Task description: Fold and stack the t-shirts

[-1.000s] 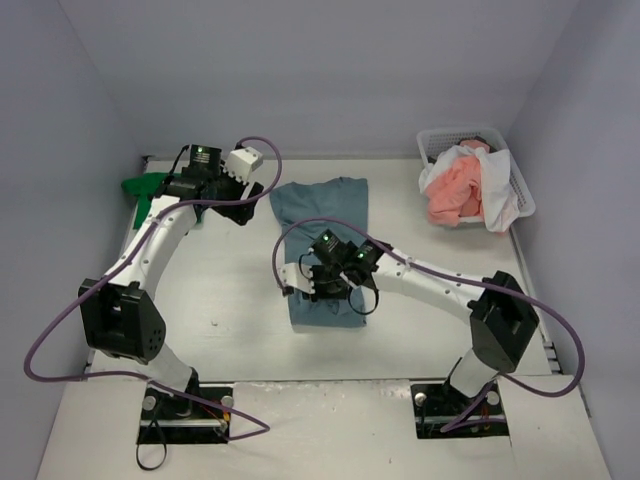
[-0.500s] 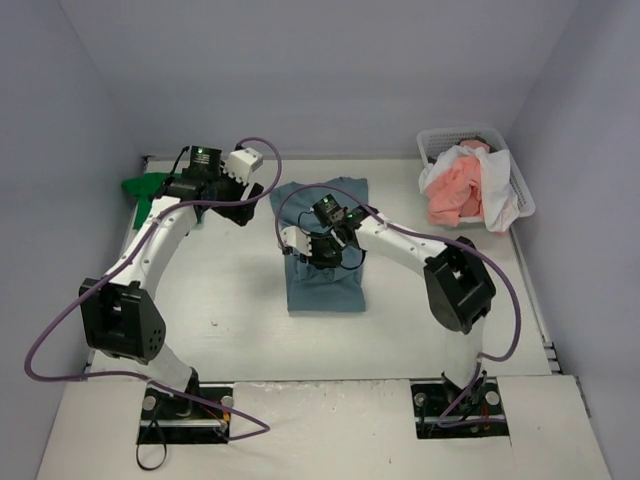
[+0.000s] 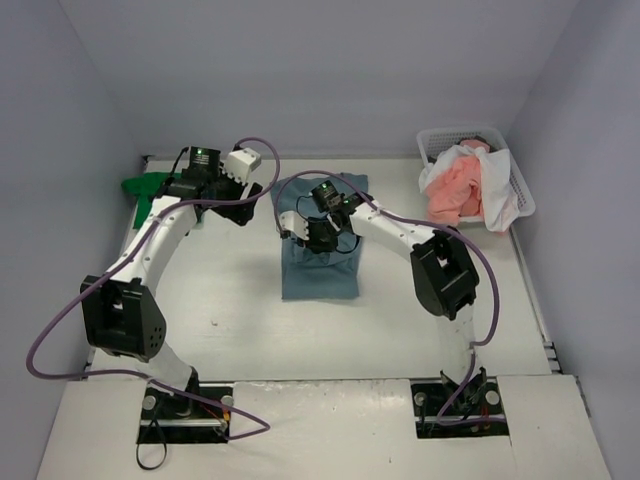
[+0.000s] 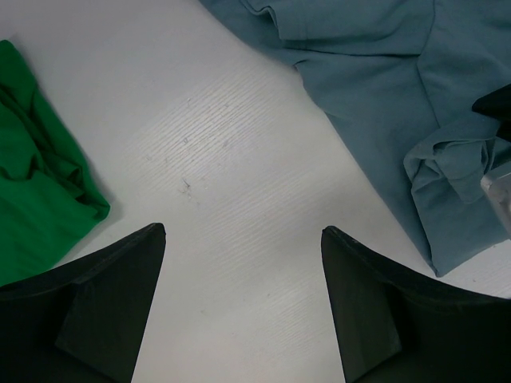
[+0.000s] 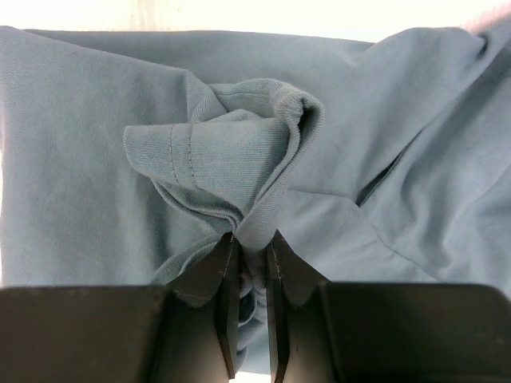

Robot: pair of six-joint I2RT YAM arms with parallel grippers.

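Observation:
A blue-grey t-shirt [image 3: 318, 272] lies spread in the middle of the table. My right gripper [image 3: 306, 232] is over it, shut on a bunched fold of its cloth [image 5: 231, 159]; in the right wrist view that gripper [image 5: 251, 239] pinches the hem tightly between its fingers. A bright green t-shirt [image 3: 142, 190] lies at the far left, showing also in the left wrist view [image 4: 36, 199]. My left gripper [image 3: 252, 190] hovers between the green and blue t-shirts. It is open [image 4: 243, 231] over bare table with nothing between its fingers.
A white mesh basket [image 3: 440, 137] stands at the far right and holds a salmon pink t-shirt [image 3: 452, 195] and a white one [image 3: 497, 190]. Purple cables loop off both arms. Walls close in the table on three sides.
My right gripper has moved away from the bases toward the back, carrying the blue t-shirt's near hem with it, so the shirt now lies shorter. The left arm has not moved.

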